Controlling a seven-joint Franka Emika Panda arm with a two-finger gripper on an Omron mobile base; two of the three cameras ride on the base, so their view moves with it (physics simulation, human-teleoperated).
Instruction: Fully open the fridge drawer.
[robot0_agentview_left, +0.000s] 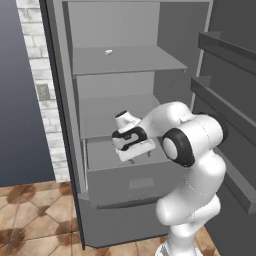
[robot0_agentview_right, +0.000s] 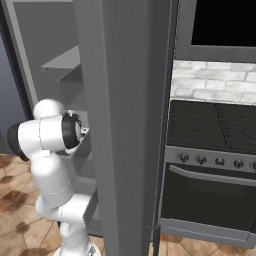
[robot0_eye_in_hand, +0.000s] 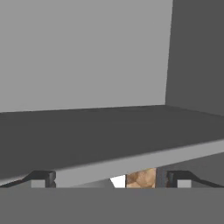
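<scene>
1. A tall grey fridge (robot0_agentview_left: 70, 75) stands open, its ledged door (robot0_agentview_left: 230, 100) swung out to the right. Flat shelves (robot0_agentview_left: 125, 60) sit in the upper part.
2. The drawer (robot0_agentview_left: 135, 182) is low in the fridge, below the shelves. It is pulled partway out toward the robot, and its flat face carries a small rectangular indent.
3. The gripper (robot0_agentview_left: 136, 155) reaches down over the drawer's front edge, into the open top. In the hand view its two dark tips stand wide apart (robot0_eye_in_hand: 109, 179), one on each side, with the drawer's pale rim (robot0_eye_in_hand: 131, 159) running between them. Nothing is clamped.
4. I cannot tell whether a finger is touching the rim or only hovering close to it.
5. Risk, as a judgement: with the fingers spread and only hooked behind the front wall, a pull that rises even slightly could lift them over the rim, and the drawer would stop short of fully open.
6. A second risk: the arm's elbow (robot0_agentview_left: 182, 145) sits close to the door ledges on the right. Drawing the hand nearer could swing the elbow into them.
7. In the right base view the door's edge (robot0_agentview_right: 130, 125) hides the drawer.
</scene>
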